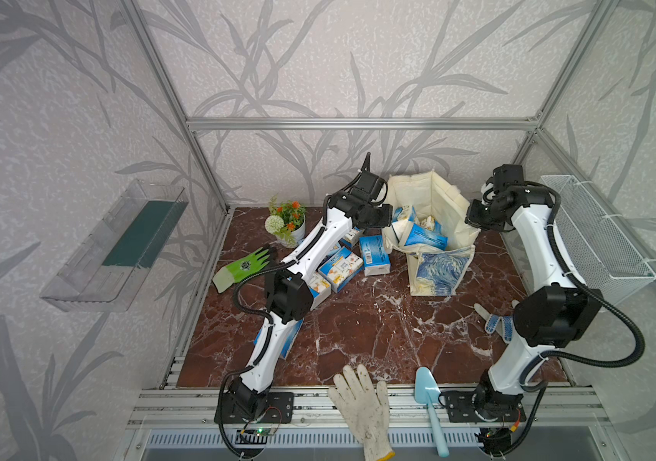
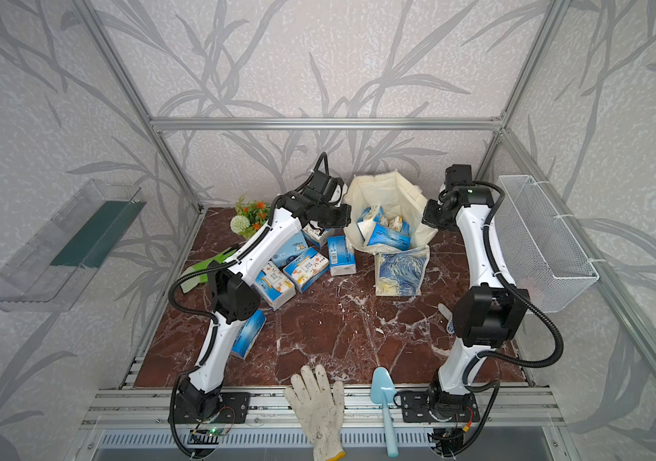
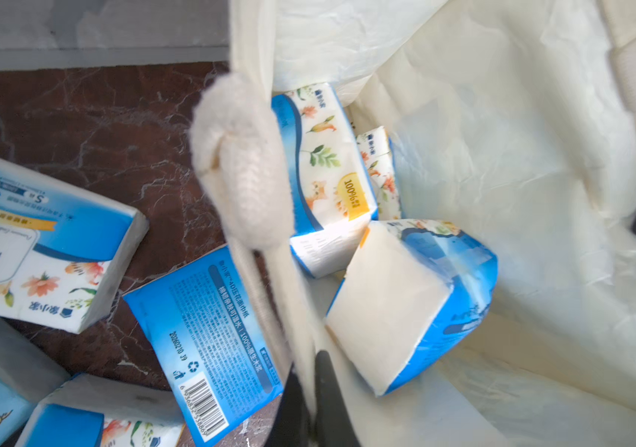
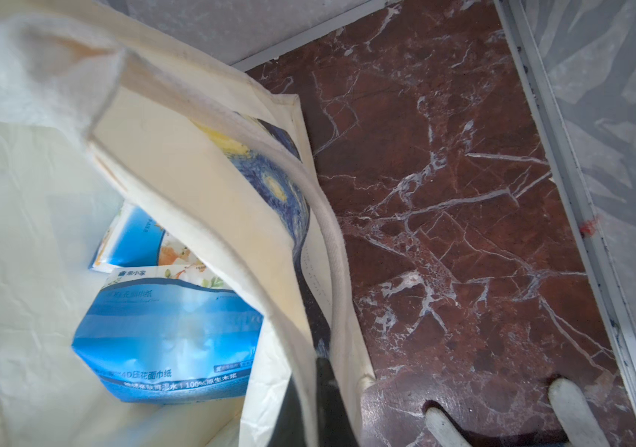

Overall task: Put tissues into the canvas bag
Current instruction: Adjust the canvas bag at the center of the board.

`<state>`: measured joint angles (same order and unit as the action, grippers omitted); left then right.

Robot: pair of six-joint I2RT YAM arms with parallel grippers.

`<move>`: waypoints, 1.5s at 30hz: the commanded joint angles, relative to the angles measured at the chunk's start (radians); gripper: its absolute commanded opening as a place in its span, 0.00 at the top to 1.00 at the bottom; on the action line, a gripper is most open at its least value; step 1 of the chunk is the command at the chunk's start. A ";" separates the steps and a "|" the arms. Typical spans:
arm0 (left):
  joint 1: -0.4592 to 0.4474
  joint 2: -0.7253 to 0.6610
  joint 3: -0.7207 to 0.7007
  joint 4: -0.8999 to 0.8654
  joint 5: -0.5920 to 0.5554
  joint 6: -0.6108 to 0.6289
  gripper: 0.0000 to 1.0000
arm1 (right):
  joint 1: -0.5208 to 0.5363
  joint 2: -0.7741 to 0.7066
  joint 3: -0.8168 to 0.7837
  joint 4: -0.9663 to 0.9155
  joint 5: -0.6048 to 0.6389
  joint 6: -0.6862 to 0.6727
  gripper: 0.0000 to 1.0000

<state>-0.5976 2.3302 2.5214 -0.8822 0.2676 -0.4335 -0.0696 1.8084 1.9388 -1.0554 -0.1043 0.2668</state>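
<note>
A: The canvas bag (image 1: 434,191) is seen upright at the far side of the marble table (image 1: 378,327), its mouth pulled wide from both sides.

B: And the left gripper (image 3: 310,391), what is shown there?

A: It is pinched closed on the bag's rim fabric, just down from the knotted rope handle (image 3: 239,166). That much is given by the left wrist view.

B: The right gripper (image 4: 310,398) is found the same way: fingers squeezed together on the opposite rim, where the blue swirl print (image 4: 270,182) shows.

A: Tissues (image 1: 424,237) are spotted inside already. Three packs are counted in both top views, a blue-faced one lying across the others.

B: The rest are left out on the table. A barcode pack (image 1: 374,255) is stood just beside the bag.

A: A floral cluster (image 2: 306,269) is bunched next to it, partly covered by the left arm (image 2: 274,235).

B: And one lone pack (image 2: 248,333) is tucked under that arm's lower link, well apart from the bag.
</note>
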 commanded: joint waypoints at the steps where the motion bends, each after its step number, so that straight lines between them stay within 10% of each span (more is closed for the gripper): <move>1: -0.002 -0.045 0.052 0.021 0.033 0.039 1.00 | -0.002 0.020 0.034 -0.053 0.058 -0.015 1.00; 19: 0.009 -0.079 -0.025 -0.024 0.054 0.130 1.00 | -0.002 0.065 0.109 -0.093 0.071 -0.023 1.00; 32: 0.058 -0.161 0.041 -0.178 0.008 0.313 0.04 | -0.002 0.069 0.097 -0.074 0.042 -0.013 1.00; 37: 0.090 -0.194 0.137 -0.482 -0.068 0.474 0.01 | -0.002 0.060 0.099 -0.075 0.048 -0.021 1.00; 45: 0.226 -0.489 -0.316 -0.687 -0.060 0.664 0.01 | -0.002 0.046 0.066 -0.050 0.031 -0.017 1.00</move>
<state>-0.4240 1.9347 2.3302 -1.4391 0.2111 0.1257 -0.0696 1.8687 2.0178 -1.1145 -0.0628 0.2577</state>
